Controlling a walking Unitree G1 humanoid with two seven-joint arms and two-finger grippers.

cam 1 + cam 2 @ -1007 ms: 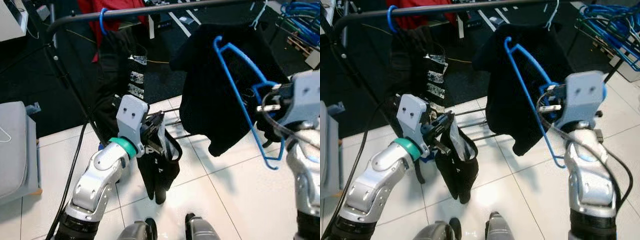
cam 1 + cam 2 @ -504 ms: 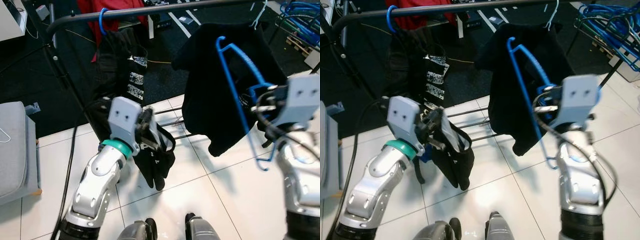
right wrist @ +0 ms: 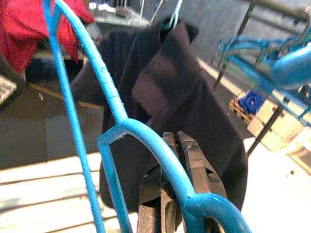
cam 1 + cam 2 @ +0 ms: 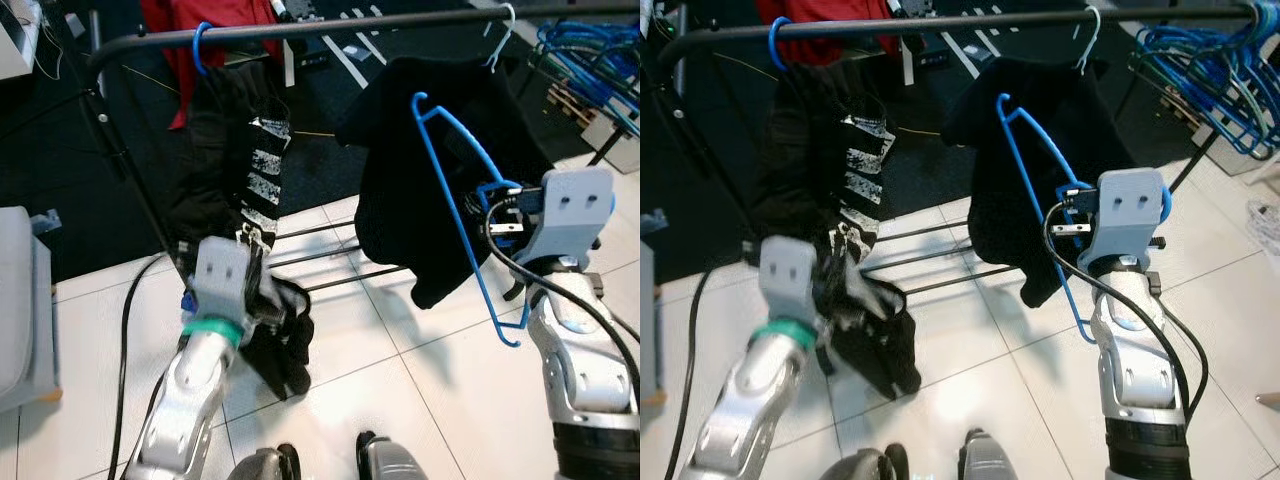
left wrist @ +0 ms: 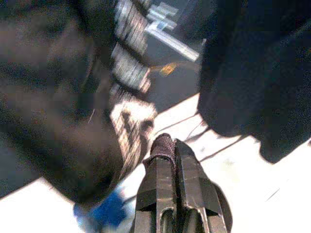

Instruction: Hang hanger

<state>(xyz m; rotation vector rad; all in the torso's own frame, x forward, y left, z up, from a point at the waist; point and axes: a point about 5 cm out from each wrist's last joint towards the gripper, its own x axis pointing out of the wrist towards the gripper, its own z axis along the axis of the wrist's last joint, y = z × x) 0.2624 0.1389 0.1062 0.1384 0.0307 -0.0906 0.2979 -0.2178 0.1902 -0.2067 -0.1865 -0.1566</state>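
A blue wire hanger [image 3: 104, 92] stands upright in front of me at chest height, with my right gripper [image 4: 497, 218] shut on it near its hook. One of its shoulder ends sits just below the black rail [image 4: 350, 20], in front of a black garment [image 4: 420, 190] that hangs from a white hanger [image 4: 495, 35]. My left gripper [image 4: 272, 312] is low on the left, fingers [image 5: 163, 145] shut on dark cloth. It is beside the bottom of dark printed trousers [image 4: 250, 170] that hang from a blue hook [image 4: 200, 45].
A bunch of blue hangers [image 4: 1200, 60] crowds the rail's right end. The rack's lower bars [image 4: 330, 255] cross the white tiled floor. A grey padded box [image 4: 15, 300] sits at the left, with a black cable [image 4: 125, 330] beside it. Red cloth [image 4: 220, 15] hangs behind the rail.
My left arm has dropped but still holds the dark cloth. The right gripper still holds the hanger, shifted slightly left. The camera has tilted.
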